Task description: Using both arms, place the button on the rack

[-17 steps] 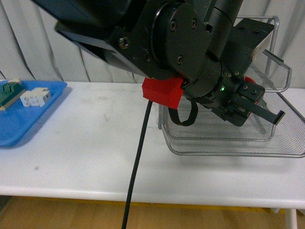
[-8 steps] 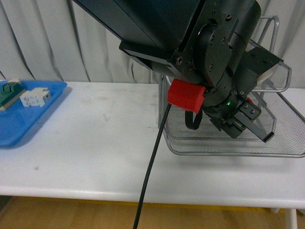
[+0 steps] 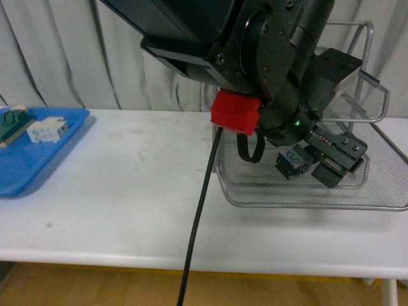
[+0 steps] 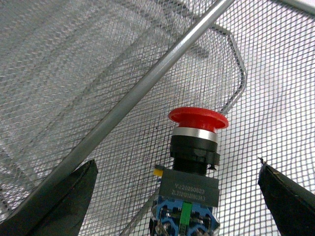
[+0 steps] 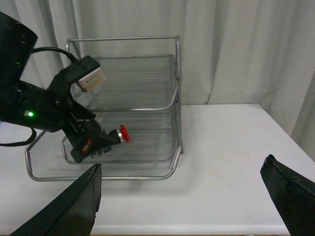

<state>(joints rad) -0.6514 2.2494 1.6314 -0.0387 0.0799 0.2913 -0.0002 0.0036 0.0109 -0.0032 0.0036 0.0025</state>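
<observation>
The button [image 4: 198, 118] has a red mushroom cap and a dark body with bluish parts. It lies on the mesh of the lowest tier of the silver wire rack [image 4: 147, 83]. My left gripper [image 4: 179, 196] is open around it, and both fingers stand well clear of its sides. In the front view the left gripper [image 3: 315, 164] reaches down into the rack [image 3: 306, 203], with the button [image 3: 293, 160] between its fingers. The right wrist view shows the button [image 5: 123, 133] inside the rack [image 5: 177, 73]. My right gripper [image 5: 182, 204] is open and holds nothing, over the table beside the rack.
A flat blue tray [image 3: 38, 159] at the table's left holds a green-topped block [image 3: 13, 124] and a white block [image 3: 48, 131]. The left arm's black cable [image 3: 197, 223] hangs across the table's front. The bulky arm hides much of the rack's upper tiers.
The left gripper came down into the rack's lowest tier and opened. The button has left its grip and now lies between the spread fingers.
</observation>
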